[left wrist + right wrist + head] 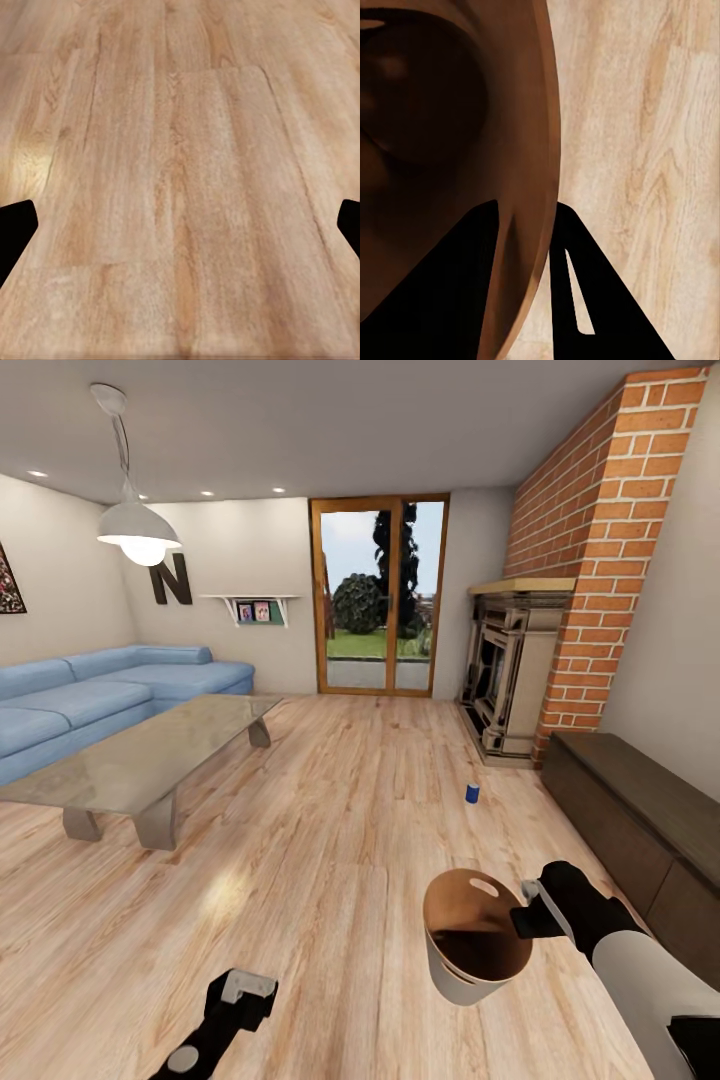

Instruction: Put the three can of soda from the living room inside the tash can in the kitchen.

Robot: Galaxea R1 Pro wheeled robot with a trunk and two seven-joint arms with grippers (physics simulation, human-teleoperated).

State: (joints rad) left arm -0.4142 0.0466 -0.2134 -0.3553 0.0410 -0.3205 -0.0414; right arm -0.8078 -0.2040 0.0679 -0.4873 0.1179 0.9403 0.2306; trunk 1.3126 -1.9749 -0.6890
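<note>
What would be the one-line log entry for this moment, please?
room: living room | right hand: shut on trash can rim, carried above the floor | left hand: open, empty | blue soda can: upright on the floor near fireplace

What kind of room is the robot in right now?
It looks like a living room. There is a long blue sofa beside a low grey table, and a brick fireplace on the other side, with glass doors leading out to a garden.
</note>
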